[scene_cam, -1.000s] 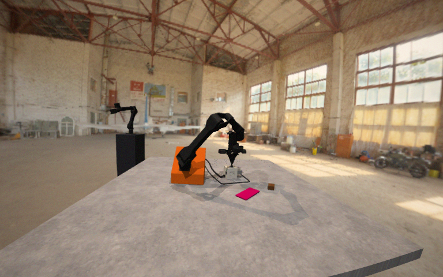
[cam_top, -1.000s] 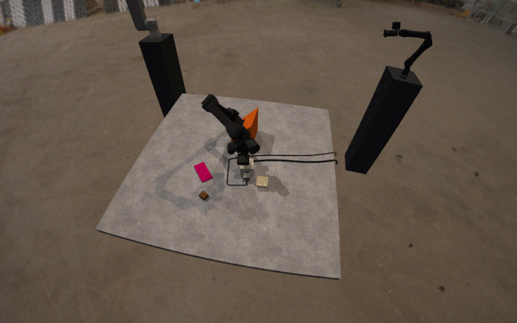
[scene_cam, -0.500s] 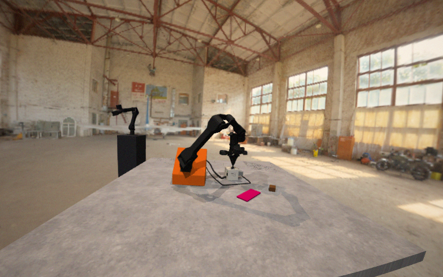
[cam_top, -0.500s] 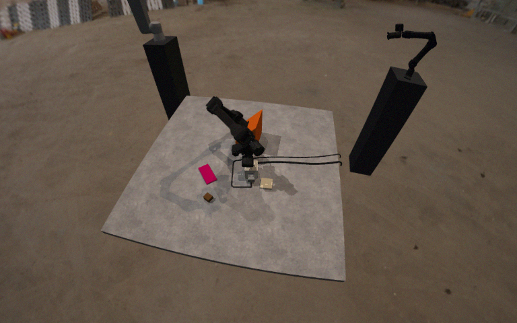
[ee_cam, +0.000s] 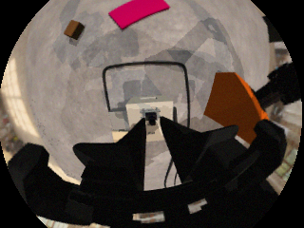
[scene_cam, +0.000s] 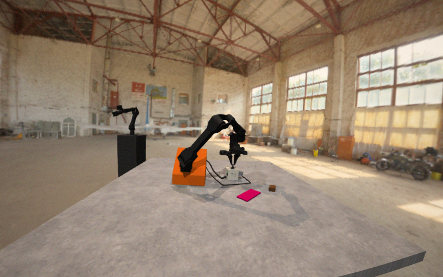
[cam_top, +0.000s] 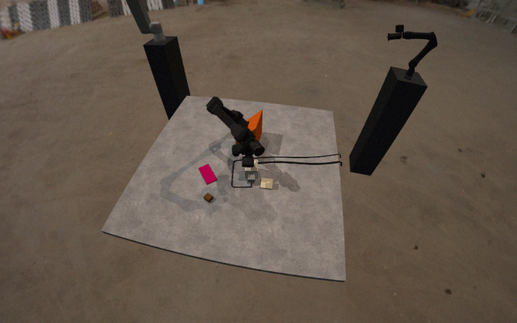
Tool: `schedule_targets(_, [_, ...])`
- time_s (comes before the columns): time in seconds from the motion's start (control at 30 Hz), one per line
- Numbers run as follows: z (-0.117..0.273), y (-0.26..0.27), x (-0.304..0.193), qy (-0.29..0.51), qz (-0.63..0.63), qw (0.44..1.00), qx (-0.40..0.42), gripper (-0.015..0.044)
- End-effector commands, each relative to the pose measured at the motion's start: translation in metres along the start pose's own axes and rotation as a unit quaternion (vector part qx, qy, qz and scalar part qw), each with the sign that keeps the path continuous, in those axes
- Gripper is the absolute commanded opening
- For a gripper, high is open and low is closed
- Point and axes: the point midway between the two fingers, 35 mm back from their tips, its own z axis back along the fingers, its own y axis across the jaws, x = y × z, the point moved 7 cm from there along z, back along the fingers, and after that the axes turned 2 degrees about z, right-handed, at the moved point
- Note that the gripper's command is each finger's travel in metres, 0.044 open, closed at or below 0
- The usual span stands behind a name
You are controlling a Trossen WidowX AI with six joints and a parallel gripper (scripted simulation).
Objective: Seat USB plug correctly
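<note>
matt rough concrete-like tabletop (cam_top: 297, 228) (scene_cam: 209, 235) (ee_cam: 52, 90); smooth matt plastic-looking magenta slab (cam_top: 207, 173) (scene_cam: 248, 195) (ee_cam: 138, 11); wood-like brown block (cam_top: 208, 197) (scene_cam: 271, 188) (ee_cam: 73, 29).

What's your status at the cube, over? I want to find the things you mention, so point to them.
Claw (scene_cam: 232, 167) (ee_cam: 152, 121) slightly open, tips just above power cube (scene_cam: 232, 173) (ee_cam: 135, 110). Plug seating unclear, tips crowd it. Black cable (cam_top: 231, 173) (scene_cam: 235, 184) (ee_cam: 105, 90) loops beside cube.

Magenta slab (cam_top: 207, 173), brown block (cam_top: 208, 197), orange wedge (cam_top: 256, 125)
</note>
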Motion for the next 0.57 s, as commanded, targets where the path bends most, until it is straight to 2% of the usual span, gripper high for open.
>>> schedule_targets(0.0, [0.000,0.000,0.000,0.000,0.000,1.000,0.000,0.0095])
schedule_targets(0.53, [0.012,0.000,0.001,0.000,0.000,1.000,0.000,0.0095])
